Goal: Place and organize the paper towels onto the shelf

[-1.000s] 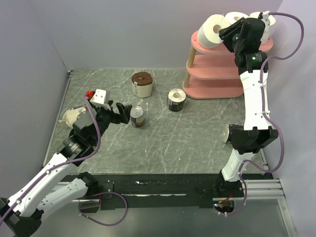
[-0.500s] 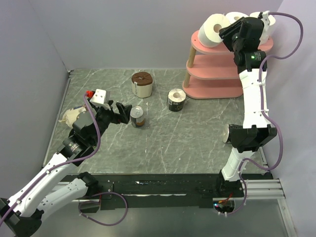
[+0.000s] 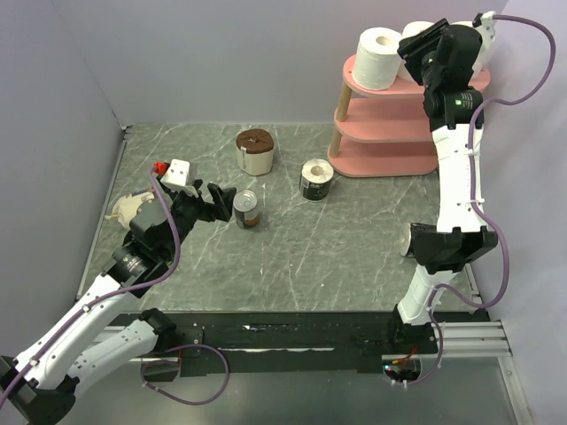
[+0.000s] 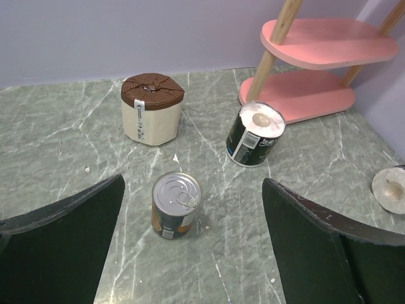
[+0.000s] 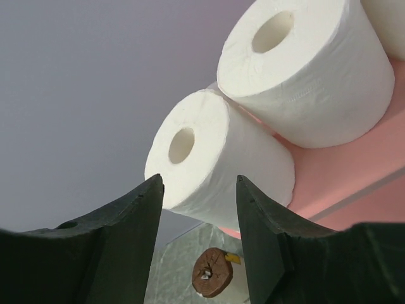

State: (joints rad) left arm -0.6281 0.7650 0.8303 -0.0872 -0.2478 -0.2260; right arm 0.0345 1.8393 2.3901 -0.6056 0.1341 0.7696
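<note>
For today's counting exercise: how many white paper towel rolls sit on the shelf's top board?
3. Left roll at the top board's left end; middle roll beside it, by the right end effector; third roll further right, barely showing. The arm may hide more.

A grey marbled table [image 3: 354, 257] carries a small metal can [image 3: 247, 210] with a dark label, upright, left of its middle. A cream tub with a brown top [image 3: 255, 151] stands toward the far edge. A crumpled cream lump [image 3: 127, 208] lies near the left edge.
</note>
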